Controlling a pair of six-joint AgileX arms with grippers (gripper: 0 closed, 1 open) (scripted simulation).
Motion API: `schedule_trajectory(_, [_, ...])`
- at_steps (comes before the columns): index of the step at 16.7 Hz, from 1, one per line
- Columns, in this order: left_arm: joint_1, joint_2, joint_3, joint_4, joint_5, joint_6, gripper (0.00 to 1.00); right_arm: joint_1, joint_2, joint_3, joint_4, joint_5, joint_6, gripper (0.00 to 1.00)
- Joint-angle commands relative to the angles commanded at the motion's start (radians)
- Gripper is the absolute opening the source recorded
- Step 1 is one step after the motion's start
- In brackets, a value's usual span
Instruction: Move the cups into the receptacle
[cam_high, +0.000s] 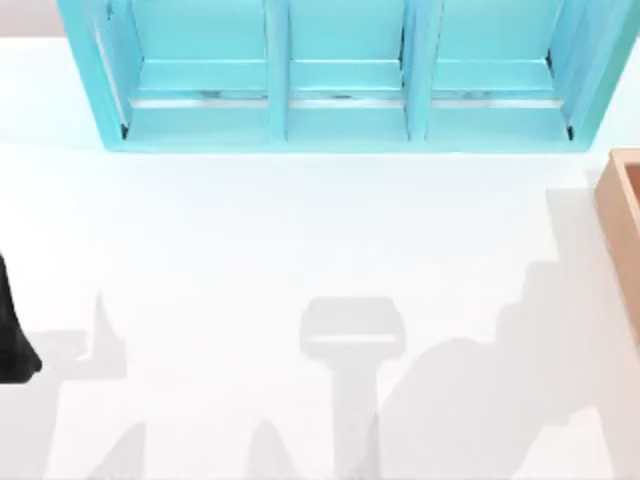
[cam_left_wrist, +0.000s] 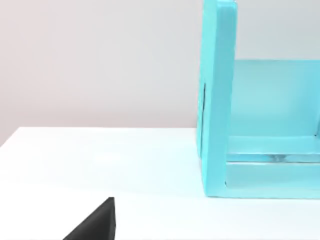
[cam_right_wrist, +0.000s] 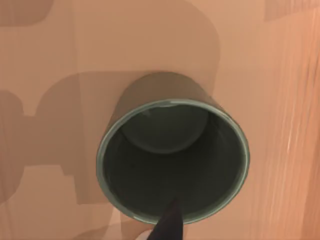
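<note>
Right gripper (cam_right_wrist: 167, 225): one dark fingertip reaches inside the rim of the olive-grey cup (cam_right_wrist: 172, 160), the other finger hidden; cannot tell whether it grips. Cup upright, mouth up, over the receptacle (cam_right_wrist: 60, 60) floor, beside a wood-grain wall. From above, receptacle corner at table's (cam_high: 300, 250) right edge, below the turquoise shelf unit (cam_high: 345, 80). Left arm (cam_high: 12, 340) parked at left edge.

The left arm (cam_high: 12, 335) sat at the left edge of the table, a dark shape low at that side; one dark fingertip (cam_left_wrist: 97, 222) of the left gripper poked into the left wrist view; one dark fingertip (cam_right_wrist: 169, 225) of the right gripper hung over the open mouth below it.
</note>
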Motion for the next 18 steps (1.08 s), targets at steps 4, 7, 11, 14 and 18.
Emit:
schedule_trajectory(4, [0.000,0.000,0.000,0.000,0.000,0.000,1.00,0.000,0.000,0.000,0.000,0.000,0.000,1.00])
schedule_trajectory(7, [0.000,0.000,0.000,0.000,0.000,0.000,1.00,0.000,0.000,0.000,0.000,0.000,0.000,1.00])
schedule_trajectory(11, [0.000,0.000,0.000,0.000,0.000,0.000,1.00,-0.002,0.000,0.003,-0.003,0.000,0.000,1.00])
schedule_trajectory(14, [0.000,0.000,0.000,0.000,0.000,0.000,1.00,-0.002,0.003,0.075,-0.073,-0.001,-0.003,1.00])
schedule_trajectory(18, [0.000,0.000,0.000,0.000,0.000,0.000,1.00,-0.006,0.011,0.287,-0.272,0.000,-0.005,1.00])
